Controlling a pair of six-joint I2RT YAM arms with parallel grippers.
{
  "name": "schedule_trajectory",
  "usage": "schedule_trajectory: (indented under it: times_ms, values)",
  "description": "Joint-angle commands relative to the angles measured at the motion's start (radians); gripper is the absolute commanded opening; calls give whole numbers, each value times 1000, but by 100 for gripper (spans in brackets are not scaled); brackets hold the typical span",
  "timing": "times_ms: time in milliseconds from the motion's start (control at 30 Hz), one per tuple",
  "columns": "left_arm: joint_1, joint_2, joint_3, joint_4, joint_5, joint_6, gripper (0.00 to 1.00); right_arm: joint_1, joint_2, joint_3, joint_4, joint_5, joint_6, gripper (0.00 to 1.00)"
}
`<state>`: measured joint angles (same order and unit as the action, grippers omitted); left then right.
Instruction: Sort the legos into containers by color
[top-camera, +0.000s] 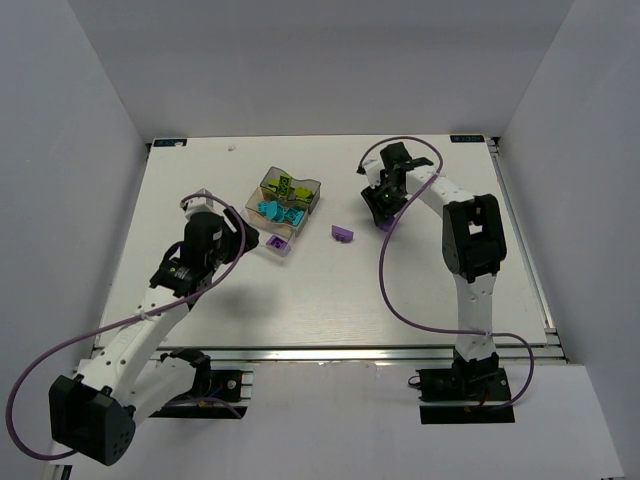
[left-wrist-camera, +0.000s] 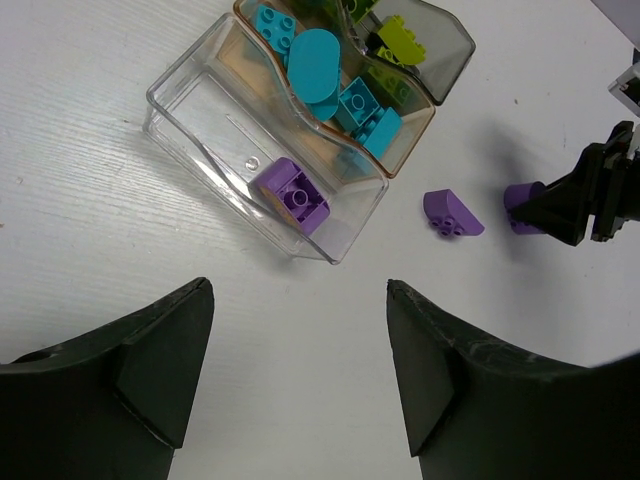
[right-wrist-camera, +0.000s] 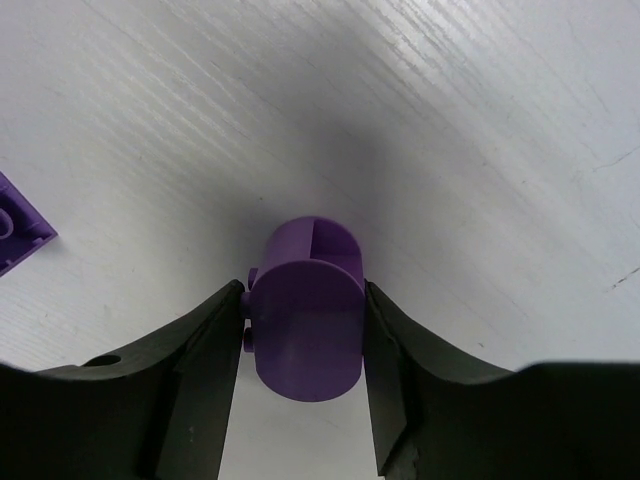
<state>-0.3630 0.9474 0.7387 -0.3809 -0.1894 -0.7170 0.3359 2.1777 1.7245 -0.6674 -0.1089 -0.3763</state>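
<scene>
My right hand (right-wrist-camera: 303, 300) is gripping the purple brick (right-wrist-camera: 305, 335) on the bench (right-wrist-camera: 450, 120); the clear tray (left-wrist-camera: 215, 120) is lying leftward, nearer my open, empty left hand (left-wrist-camera: 300, 370).

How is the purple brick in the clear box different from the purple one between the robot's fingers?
The boxed brick lies inside the clear box; the gripped brick is outside, pinched by the right gripper. The boxed brick shows its hollow underside on top; the gripped brick looks rounded. Both are purple.
</scene>
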Motion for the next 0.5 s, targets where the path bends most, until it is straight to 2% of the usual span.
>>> schedule_trajectory:
  times_ms: [0, 100, 167, 200, 300, 467]
  values:
    - [4, -30, -7, 20, 16, -9, 79, 0, -15, 26, -72, -50, -16, 26]
    - [4, -39, -10, 27, 21, -12, 80, 0, -45, 75, -107, -109, -65, 10]
    - [4, -47, -15, 30, 21, -16, 80, 2, -68, 98, -123, -161, -125, 5]
    - [4, -56, -19, 34, 21, -16, 80, 2, -94, 116, -147, -246, -150, 2]
    - [4, -70, -27, 40, 18, -22, 80, 18, -156, 118, -181, -451, -251, 0]
    - [4, -82, -24, 42, 18, -24, 83, 133, -261, 26, -84, -560, -317, 0]
